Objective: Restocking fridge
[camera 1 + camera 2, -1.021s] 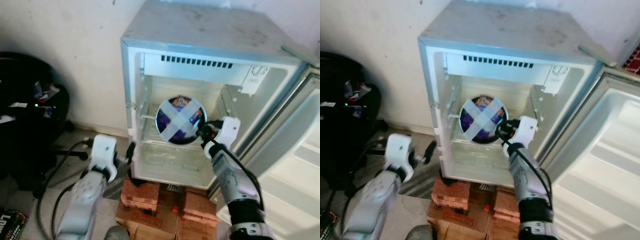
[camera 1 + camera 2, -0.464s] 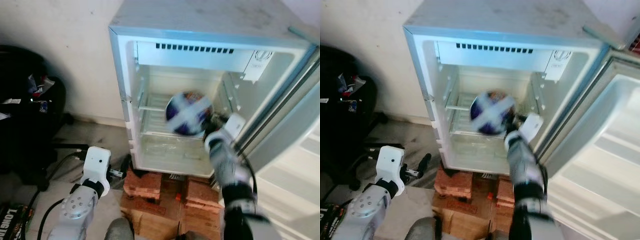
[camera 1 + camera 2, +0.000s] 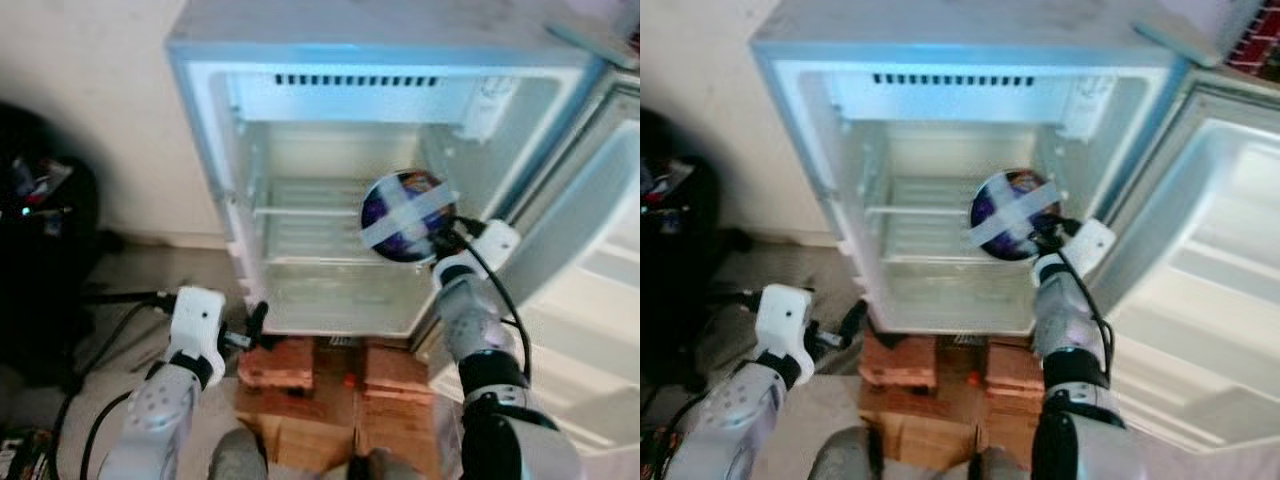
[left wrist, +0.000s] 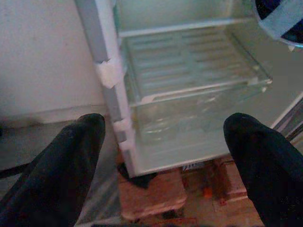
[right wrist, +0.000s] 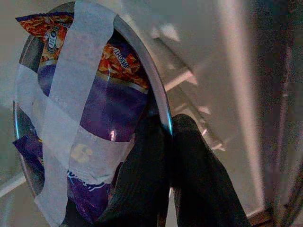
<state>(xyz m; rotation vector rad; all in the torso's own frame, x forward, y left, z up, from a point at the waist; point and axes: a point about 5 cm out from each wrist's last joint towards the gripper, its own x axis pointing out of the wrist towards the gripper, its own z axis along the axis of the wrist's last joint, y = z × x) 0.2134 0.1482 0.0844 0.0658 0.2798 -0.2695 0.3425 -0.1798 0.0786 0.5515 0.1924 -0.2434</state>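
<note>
- The right arm reaches up and forward from the robot's shoulder, its white wrist housing just off the right edge of the fridge opening. The right gripper (image 3: 443, 236) has its two black fingers (image 5: 156, 189) pinched tight on the rim of a round metal plate carrying a purple and orange snack packet strapped down by a cross of pale tape (image 3: 405, 215).
- The plate is held on edge, its face turned towards the robot, in front of the right part of the small white fridge's (image 3: 200, 130) open cabinet and level with the clear glass shelf (image 3: 300, 210). It hangs in the gripper and rests on nothing I can see.
- The left arm is low and bent, and the left gripper (image 3: 258, 318) sits near the bottom left corner of the cabinet with its fingers (image 4: 71, 156) spread wide apart, holding nothing.
- Against a second ago, the whole view has swung, so the fridge sits further left in the picture. The plate has gone from the middle of the opening to its right side.
- The packet's printing is partly under the tape; a small round logo shows near the top, but the lettering is too small and blurred to read.
- The fridge stands on red bricks (image 3: 285, 362) over brown cardboard, and its door (image 3: 1220, 290) hangs open to the right.
</note>
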